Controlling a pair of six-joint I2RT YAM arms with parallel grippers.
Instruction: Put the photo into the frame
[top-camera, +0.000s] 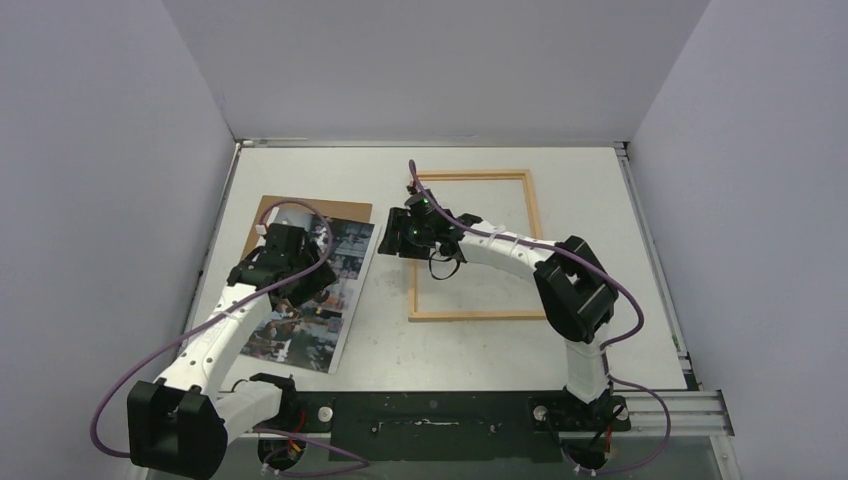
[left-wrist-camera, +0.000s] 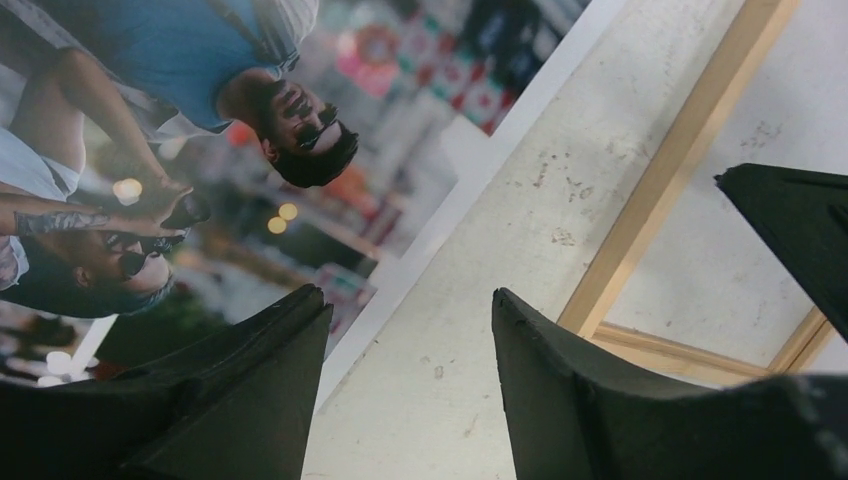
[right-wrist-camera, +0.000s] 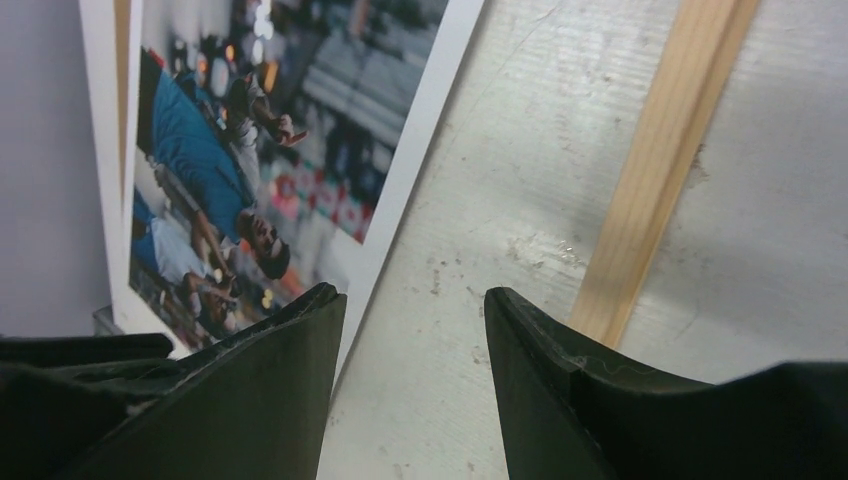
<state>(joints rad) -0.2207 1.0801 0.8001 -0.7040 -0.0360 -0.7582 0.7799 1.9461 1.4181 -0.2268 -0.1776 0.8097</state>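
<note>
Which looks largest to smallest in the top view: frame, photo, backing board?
1. frame, by its outline.
2. photo, somewhat smaller.
3. backing board: only a strip shows beyond the photo, so its full size is unsure.

a white table (top-camera: 450, 350) carries a wooden frame (top-camera: 480, 316), and beside it a photo (top-camera: 318, 325) overlapping a brown board (top-camera: 262, 212).

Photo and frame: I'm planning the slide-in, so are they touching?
Apart. The right wrist view shows a strip of bare table between the photo and the frame.
</note>
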